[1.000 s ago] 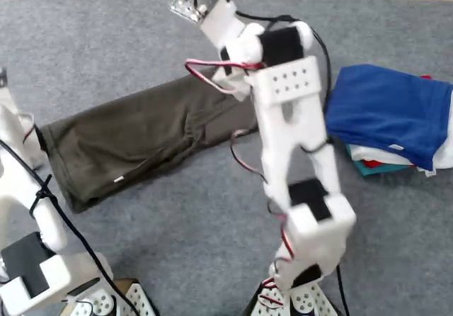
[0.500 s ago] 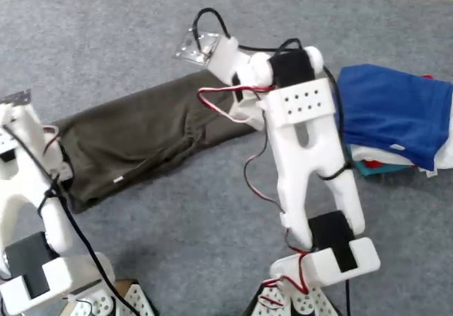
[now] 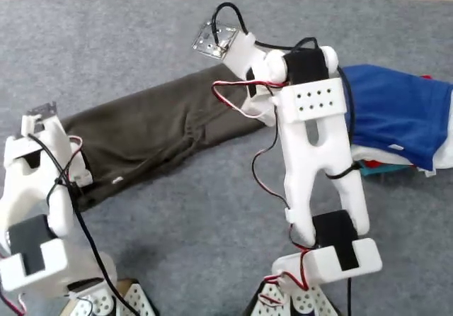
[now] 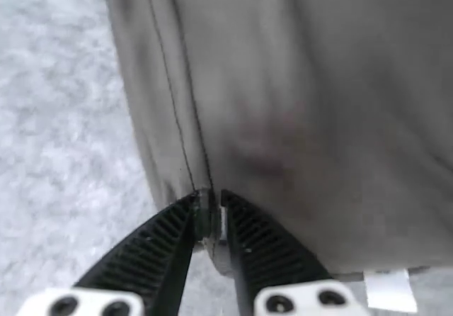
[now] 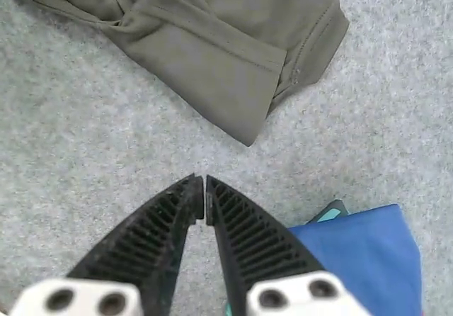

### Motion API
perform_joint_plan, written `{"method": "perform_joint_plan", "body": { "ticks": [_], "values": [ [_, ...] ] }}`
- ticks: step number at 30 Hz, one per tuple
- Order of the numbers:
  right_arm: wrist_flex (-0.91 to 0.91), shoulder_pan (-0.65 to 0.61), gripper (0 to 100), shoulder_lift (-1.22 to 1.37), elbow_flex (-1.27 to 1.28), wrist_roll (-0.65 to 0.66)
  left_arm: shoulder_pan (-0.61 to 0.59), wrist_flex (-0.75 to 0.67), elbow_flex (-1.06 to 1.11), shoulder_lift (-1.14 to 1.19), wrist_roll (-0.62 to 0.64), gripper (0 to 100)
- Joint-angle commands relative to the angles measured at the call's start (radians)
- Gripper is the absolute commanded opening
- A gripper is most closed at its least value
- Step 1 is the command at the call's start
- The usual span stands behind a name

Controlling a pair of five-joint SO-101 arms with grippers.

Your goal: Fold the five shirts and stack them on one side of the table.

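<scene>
Across the grey counter: an olive shirt, folded into a long narrow band and slanting from the left arm's side up toward the middle. Lies flat, with creases near its centre and a small pale tag at its lower edge.

At the band's left end: the left hand, closed on the olive shirt. Pinches a thin fold of cloth between ribbed black fingers, right at the stitched hem, with bare counter beside it and the tag close by.

Near the band's other end: the right hand, closed on nothing, tips touching. Hangs over bare counter, just off the sleeve end of the olive shirt and apart from the cloth.

At the right edge of the counter: a stack of folded shirts, with a blue shirt on top and white, teal and red layers peeking out beneath. Shows again just beside the right hand as a corner of the blue shirt with a teal corner under it.
</scene>
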Motion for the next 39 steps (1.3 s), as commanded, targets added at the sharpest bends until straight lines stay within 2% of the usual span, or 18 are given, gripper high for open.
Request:
{"method": "perform_joint_plan", "body": {
  "ticks": [1, 5, 10, 17, 23, 26, 32, 35, 39],
  "values": [
    [-0.015, 0.012, 1.5, -0.038, -0.002, 0.011, -0.036, -0.058, 0.005, 0.035, -0.066, 3],
    [-0.015, 0.012, 1.5, -0.038, -0.001, 0.035, -0.101, -0.043, -0.012, 0.044, -0.149, 3],
    [-0.015, 0.009, 1.5, -0.038, -0.001, 0.043, -0.163, 0.048, -0.09, 0.044, -0.238, 3],
    [-0.015, 0.009, 1.5, -0.038, -0.001, 0.043, -0.171, 0.259, -0.259, 0.044, -0.241, 3],
    [-0.014, 0.009, 1.5, -0.038, -0.001, 0.043, -0.176, 0.381, -0.371, 0.044, -0.239, 3],
    [-0.014, 0.009, 1.5, -0.038, -0.001, 0.043, -0.18, 0.423, -0.418, 0.046, -0.187, 5],
    [-0.014, 0.009, 1.5, -0.036, 0.001, 0.043, -0.176, 0.439, -0.473, 0.051, -0.046, 24],
    [-0.014, 0.009, 1.5, -0.036, 0.001, 0.043, -0.179, 0.381, -0.486, 0.057, 0.046, 25],
    [-0.015, 0.009, 1.5, -0.005, -0.002, 0.043, -0.173, 0.264, -0.458, 0.058, 0.072, 25]
  ]
}}
